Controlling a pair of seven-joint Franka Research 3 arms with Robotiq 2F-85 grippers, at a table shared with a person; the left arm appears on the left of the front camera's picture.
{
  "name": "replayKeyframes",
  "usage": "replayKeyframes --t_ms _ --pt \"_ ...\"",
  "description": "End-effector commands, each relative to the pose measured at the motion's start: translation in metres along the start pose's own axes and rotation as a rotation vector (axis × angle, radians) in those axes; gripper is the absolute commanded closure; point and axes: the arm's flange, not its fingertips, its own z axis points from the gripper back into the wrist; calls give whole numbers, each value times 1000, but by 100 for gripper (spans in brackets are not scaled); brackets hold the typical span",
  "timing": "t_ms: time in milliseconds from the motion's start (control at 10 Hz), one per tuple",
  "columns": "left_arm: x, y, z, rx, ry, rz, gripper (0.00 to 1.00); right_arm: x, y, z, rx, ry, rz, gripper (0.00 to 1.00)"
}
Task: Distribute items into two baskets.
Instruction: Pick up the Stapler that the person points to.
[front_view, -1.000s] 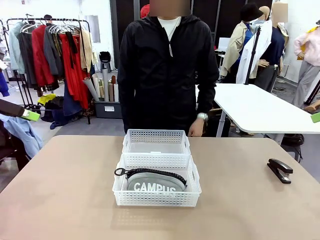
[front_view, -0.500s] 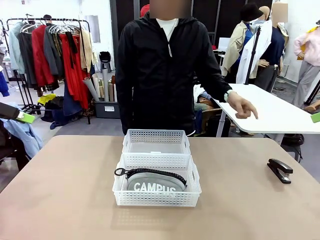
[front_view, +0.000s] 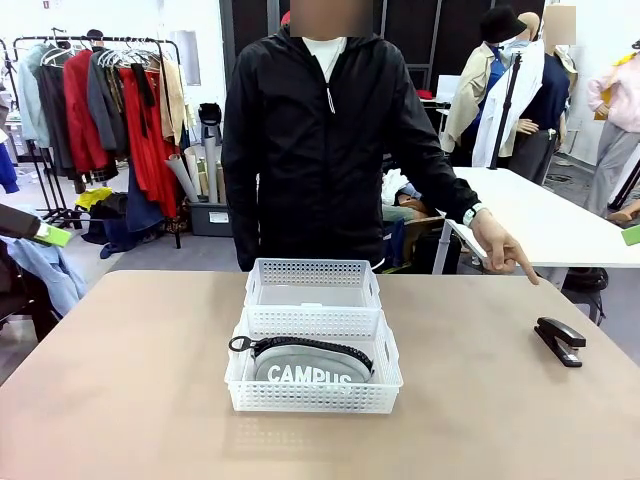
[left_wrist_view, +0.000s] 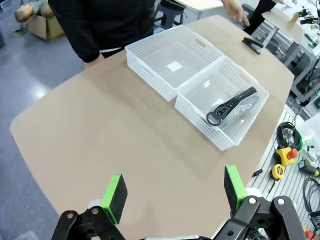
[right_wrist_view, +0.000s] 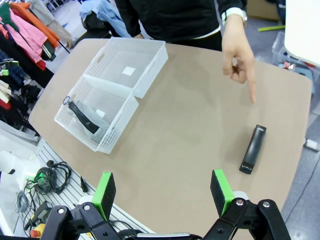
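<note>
1. My left gripper (left_wrist_view: 174, 192) hangs with its fingers wide apart. Well ahead of them the pouch (left_wrist_view: 235, 102) lies in one basket (left_wrist_view: 197, 122), and the other basket (left_wrist_view: 147, 75) touches it on the far side.
2. My right gripper (right_wrist_view: 162, 191) is spread wide too. The stapler (right_wrist_view: 252, 149) lies on the table (right_wrist_view: 190, 110) ahead of the fingers, off to their right, and a person's hand (right_wrist_view: 239, 50) points down at it.

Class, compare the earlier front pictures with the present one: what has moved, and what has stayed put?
The person's hand left their side, swung out toward the robot's right and now points down at the stapler. Nothing was grasped or released. The stapler, the pouch in the near basket and the empty far basket stayed put.
</note>
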Motion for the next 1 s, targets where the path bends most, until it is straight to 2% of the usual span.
replayKeyframes --t_ms 0,900 --pt "1 3 -1 -15 -23 -15 0 1 0 0 21 -18 8 0" --pt "1 3 -1 -15 -23 -15 0 0 0 0 0 0 0 0"
